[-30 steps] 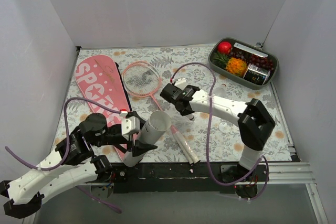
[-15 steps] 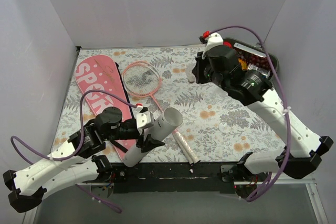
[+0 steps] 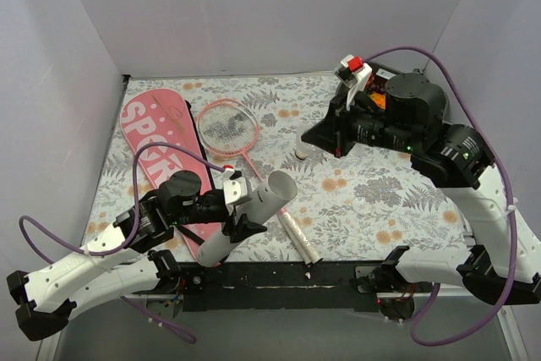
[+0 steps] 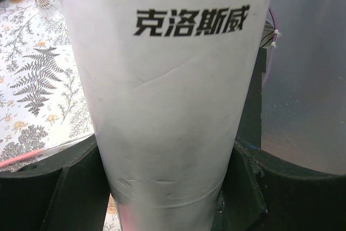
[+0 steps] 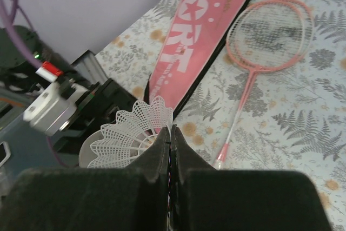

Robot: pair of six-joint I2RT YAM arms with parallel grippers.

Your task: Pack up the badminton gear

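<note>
Shuttlecock sits pinched at the tip of the right gripper, centre-right in the overhead view. The left gripper clamps the long white tube at lower centre. The racket and pink bag lie upper left. Left wrist: the tube fills the frame between black fingers. Right wrist: closed fingertips nip the feathered skirt at lower centre.

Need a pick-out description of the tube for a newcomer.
On the floral table, look near the front edge, left of centre: the left gripper holds the tube tilted, open end up. Unlike the thin white racket handle beside it, it is wide and hollow.
</note>
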